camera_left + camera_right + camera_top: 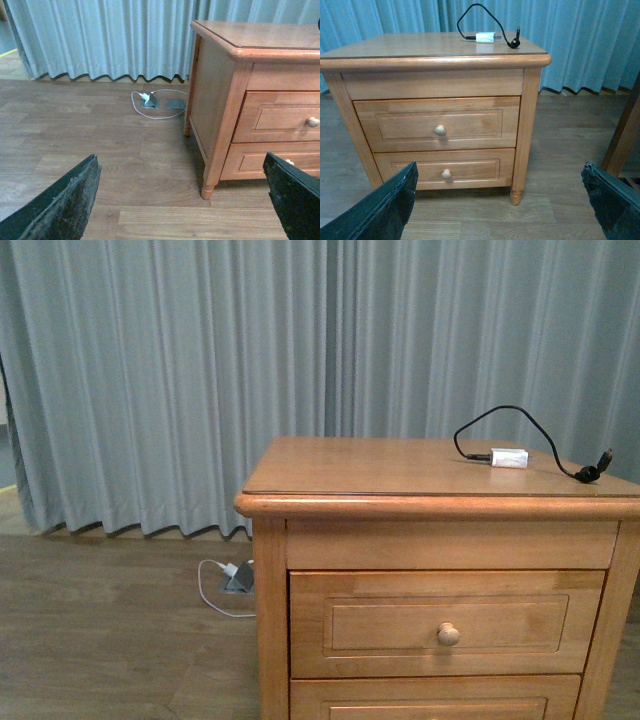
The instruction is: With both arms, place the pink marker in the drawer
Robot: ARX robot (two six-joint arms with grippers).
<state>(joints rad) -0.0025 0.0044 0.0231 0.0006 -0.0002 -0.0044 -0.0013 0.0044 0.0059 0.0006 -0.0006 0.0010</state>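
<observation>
The upper drawer (447, 625) of the honey-coloured nightstand is shut, with one round knob (448, 634); it also shows in the right wrist view (438, 124) and the left wrist view (280, 117). The pink marker is not in view in any frame. My left gripper (182, 200) is open and empty, low over the floor beside the nightstand's left front leg. My right gripper (500, 200) is open and empty, low in front of the nightstand. Neither arm shows in the front view.
A small white adapter (509, 457) with a black cable lies on the nightstand top (380, 465). The lower drawer (445, 169) is shut. A floor socket with a white cable (150, 101) sits by the grey curtain. A wooden furniture leg (624, 135) stands on the right.
</observation>
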